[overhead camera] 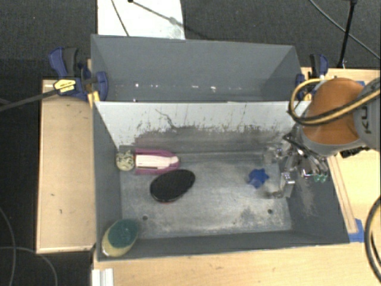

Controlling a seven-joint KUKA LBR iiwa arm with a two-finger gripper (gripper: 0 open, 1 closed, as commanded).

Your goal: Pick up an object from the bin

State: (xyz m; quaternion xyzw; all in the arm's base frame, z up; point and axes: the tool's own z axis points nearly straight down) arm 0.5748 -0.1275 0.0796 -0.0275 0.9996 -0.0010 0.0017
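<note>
My gripper (282,182) hangs low at the right side of the bin, its metal fingers pointing down toward the floor. A small blue object (258,178) lies just to the left of the fingers, close beside them but not between them. Farther left on the floor rests a black oval object (172,185). Behind it lies a pink and white tube-shaped thing (155,161) with a small pale round piece (124,161) at its left end.
A round green and yellow sponge-like disc (121,236) sits in the bin's front left corner. The bin's right wall rises close beside the gripper. An orange dome and cables ride on the wrist above.
</note>
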